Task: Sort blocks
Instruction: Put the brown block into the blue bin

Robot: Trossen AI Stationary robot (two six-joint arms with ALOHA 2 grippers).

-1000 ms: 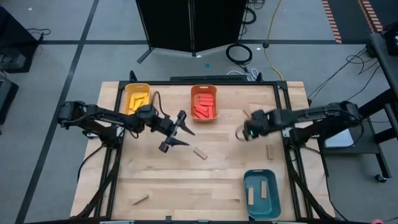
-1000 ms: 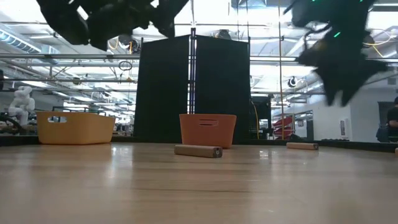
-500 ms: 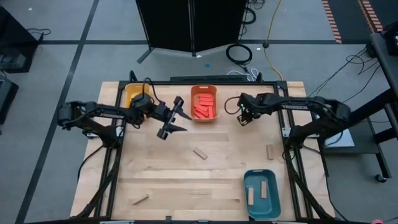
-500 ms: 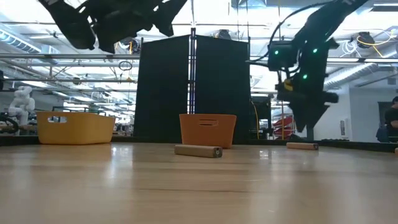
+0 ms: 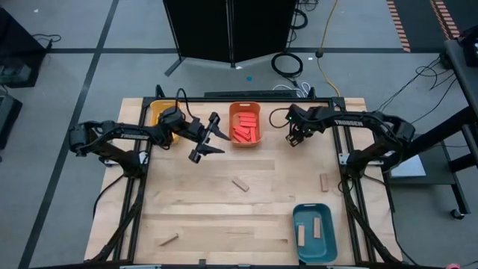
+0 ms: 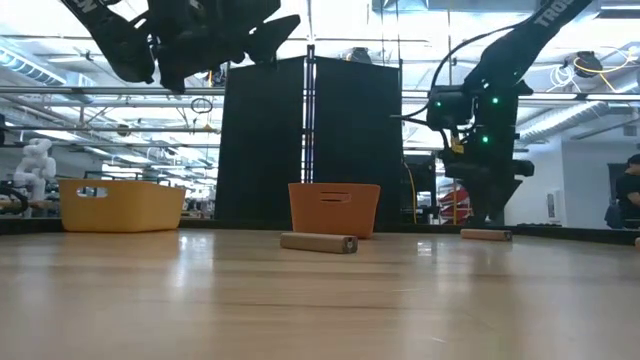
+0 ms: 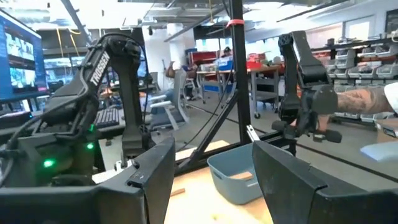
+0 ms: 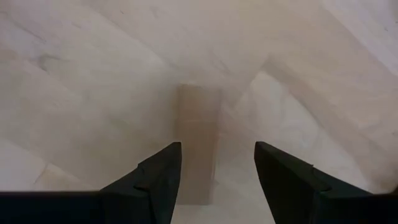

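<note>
Your right tool (image 8: 216,180) points down at the worktop (image 5: 224,217) with its fingers apart and holds nothing. Directly under it, between the two fingers, lies a tan block (image 8: 198,137), flat on the wood. Just beside this tool, toward the left arm, stands the orange bin (image 5: 245,124) with red blocks (image 5: 243,128) in it. Your left tool (image 5: 210,140) hangs in the air on the other side of that bin, also spread open and empty. Next to its arm is the yellow bin (image 5: 163,117). Farther from both tools, more tan blocks (image 5: 240,184) lie on the worktop, and two more are in the teal bin (image 5: 314,232).
</note>
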